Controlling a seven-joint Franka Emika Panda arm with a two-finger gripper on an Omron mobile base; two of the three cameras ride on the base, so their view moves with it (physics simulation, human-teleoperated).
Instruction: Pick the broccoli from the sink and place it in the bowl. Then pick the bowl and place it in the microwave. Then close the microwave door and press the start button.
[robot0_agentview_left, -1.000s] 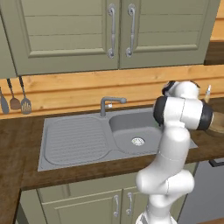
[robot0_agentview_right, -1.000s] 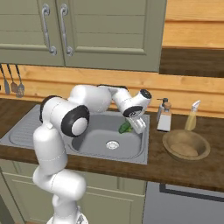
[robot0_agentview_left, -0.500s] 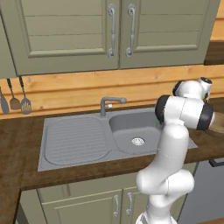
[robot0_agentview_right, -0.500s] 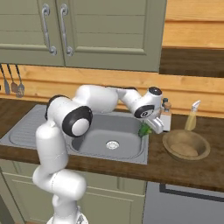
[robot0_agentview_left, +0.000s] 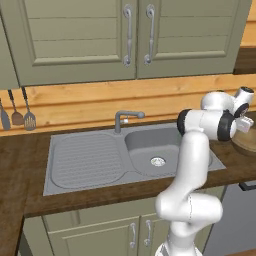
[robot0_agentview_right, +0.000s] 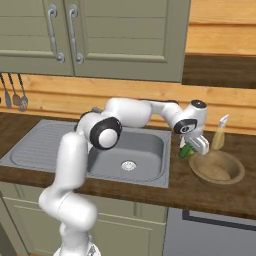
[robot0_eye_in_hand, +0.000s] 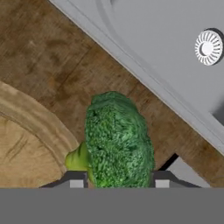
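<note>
The worktop (robot0_agentview_right: 220, 192) of dark wood runs the width of the kitchen, with green cabinets (robot0_agentview_left: 135, 35) above it, cut off at the top of both base views. Set into it is the sink (robot0_agentview_left: 90, 160), whose basin is partly hidden by the arm (robot0_agentview_right: 135, 112) in the right base view; its drain (robot0_eye_in_hand: 208, 47) shows clearly in the hand view, and the tap (robot0_agentview_left: 125, 118) stands behind the basin. The arm reaches across the sink toward its right side.

The bowl (robot0_agentview_right: 216, 167) sits on the worktop just right of the sink; in the left base view only its edge (robot0_agentview_left: 246, 144) shows, cut off by the frame and partly covered by the arm, and in the hand view only part of its rim (robot0_eye_in_hand: 30, 118) is in the picture. A bottle (robot0_agentview_right: 218, 134) stands behind the bowl, touching nothing that can be made out.

The gripper (robot0_eye_in_hand: 116, 180) pinches the broccoli (robot0_eye_in_hand: 117, 140) between its two fingers (robot0_eye_in_hand: 73, 180), whose tips show on either side of the floret. The broccoli hangs over the strip of worktop between sink and bowl, just beside the bowl's rim; in the right base view it (robot0_agentview_right: 185, 151) is a small green patch below the hand, half covered by it. Some utensils (robot0_agentview_left: 17, 112) hang on the wall at the far left, too small to tell apart well.
</note>
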